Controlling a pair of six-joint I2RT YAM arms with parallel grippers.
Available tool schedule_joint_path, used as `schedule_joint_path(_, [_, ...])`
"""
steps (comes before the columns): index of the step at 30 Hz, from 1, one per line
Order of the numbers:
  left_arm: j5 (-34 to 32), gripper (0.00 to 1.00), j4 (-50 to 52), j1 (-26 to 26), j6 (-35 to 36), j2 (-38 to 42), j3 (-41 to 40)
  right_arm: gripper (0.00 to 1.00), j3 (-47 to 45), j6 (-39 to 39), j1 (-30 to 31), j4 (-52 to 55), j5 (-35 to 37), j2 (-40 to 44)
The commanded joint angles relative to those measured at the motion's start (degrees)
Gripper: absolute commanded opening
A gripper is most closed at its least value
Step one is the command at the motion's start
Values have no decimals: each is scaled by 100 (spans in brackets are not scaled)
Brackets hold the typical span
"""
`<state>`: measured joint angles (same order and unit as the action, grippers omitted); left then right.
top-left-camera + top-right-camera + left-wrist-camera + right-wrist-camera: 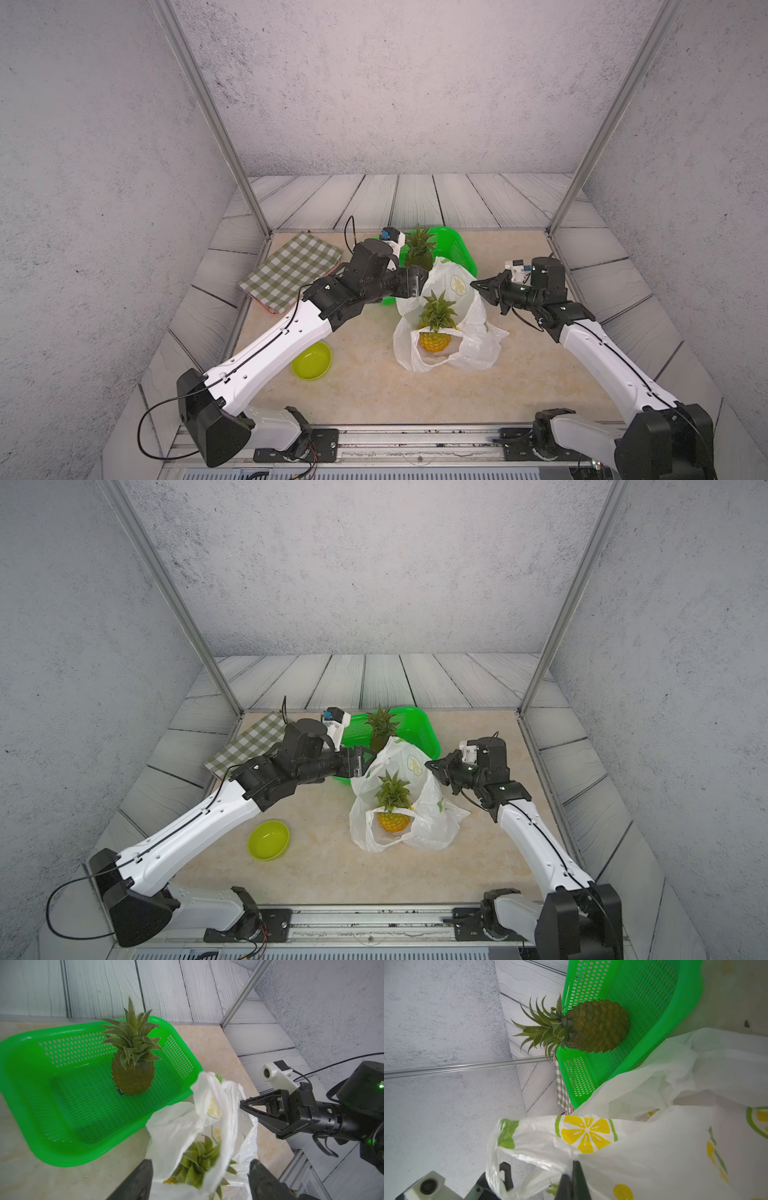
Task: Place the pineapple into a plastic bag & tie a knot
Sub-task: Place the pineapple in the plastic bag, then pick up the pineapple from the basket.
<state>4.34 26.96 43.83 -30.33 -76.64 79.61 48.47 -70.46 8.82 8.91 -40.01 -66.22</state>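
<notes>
The plastic bag (469, 345) stands near the middle of the table (353, 395), just in front of the green basket (455, 245), and its mouth is open toward the top. Inside it the pineapple (434, 338) stands upright; in both top views its yellow body shows through the opening and its green crown rises above the folded rim. The left gripper (200, 1164) is at the bag's upper edge on the basket side, and its two fingers (145, 1178) are wide apart. In the left wrist view a white strip of the bag passes between them, together with the crown of the fruit, but I cannot tell if either finger touches the film. The right gripper (473, 284) comes from the opposite side, with its jaws pressed together on a fold of the bag's upper edge (in the right wrist view the film, printed with a lemon slice, gathers at the dark tip (574, 1162)). A loose handle loop (492, 1157) hangs beside that tip. A second, darker pineapple (419, 259) stands inside the basket, behind the bag. A folded checked cloth (291, 270) lies at the far left of the table, and a yellow-green bowl (311, 360) sits nearer the front, partly under the left arm.
</notes>
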Motion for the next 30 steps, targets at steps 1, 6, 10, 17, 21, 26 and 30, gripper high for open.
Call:
schedule_joint_path(1, [-411, 81, 718, -331, 612, -55, 484, 0, -70, 266, -157, 328, -39, 234])
schedule_joint_path(6, [-247, 86, 920, -844, 1097, -770, 1160, 0, -77, 421, -391, 556, -18, 333])
schedule_joint_path(10, [-76, 89, 978, -963, 1598, -1715, 1877, 0, -64, 484, -414, 547, -64, 217])
schedule_joint_path(17, [65, 93, 1371, -1035, 1889, -3545, 3625, 0, -136, 477, -417, 366, -134, 24])
schedule_joint_path(21, [-247, 100, 1518, -1035, 2001, -4462, 4631, 0, -211, 432, -422, 260, -201, -14])
schedule_joint_path(26, [-725, 100, 1928, -1044, 2234, -5544, 5810, 0, -285, 381, -420, 174, -272, 16])
schedule_joint_path(30, [-878, 100, 2104, -1052, 2272, -6116, 6427, 0, -351, 376, -419, 134, -323, 39])
